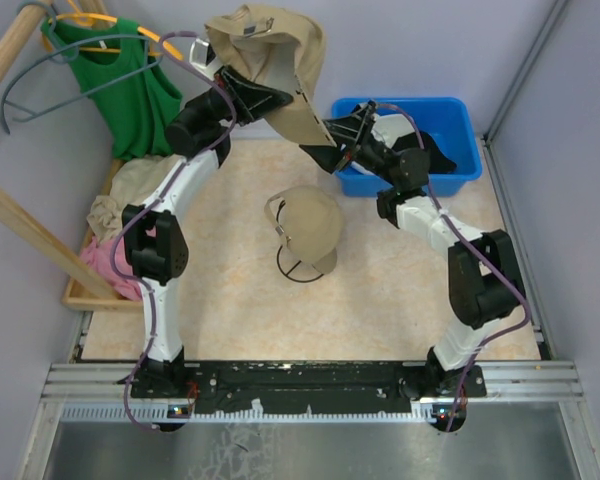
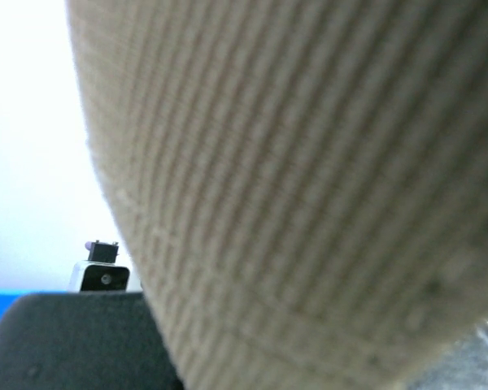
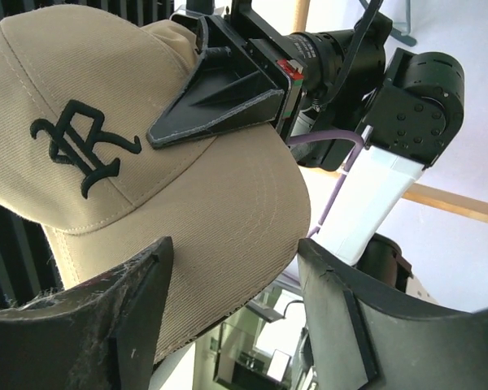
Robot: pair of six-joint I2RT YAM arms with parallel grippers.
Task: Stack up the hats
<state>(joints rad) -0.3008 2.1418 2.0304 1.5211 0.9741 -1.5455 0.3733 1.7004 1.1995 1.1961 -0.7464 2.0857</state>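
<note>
Beige worktop [image 1: 230, 300] fills the overhead view. At 12 o'clock you see the raised tan cap [image 1: 285, 60] held aloft, with the left pincer [image 1: 252, 95] clamped on it where crown meets brim. At 1 o'clock the right pincer [image 3: 236, 252] has its fingers apart, the brim's edge between them. At centre, the second tan cap [image 1: 310, 222] sits on the wire-frame stand [image 1: 298, 268].

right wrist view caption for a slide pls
The left gripper pinches a tan cap with a dark embroidered logo while the open right gripper straddles its brim.
</note>
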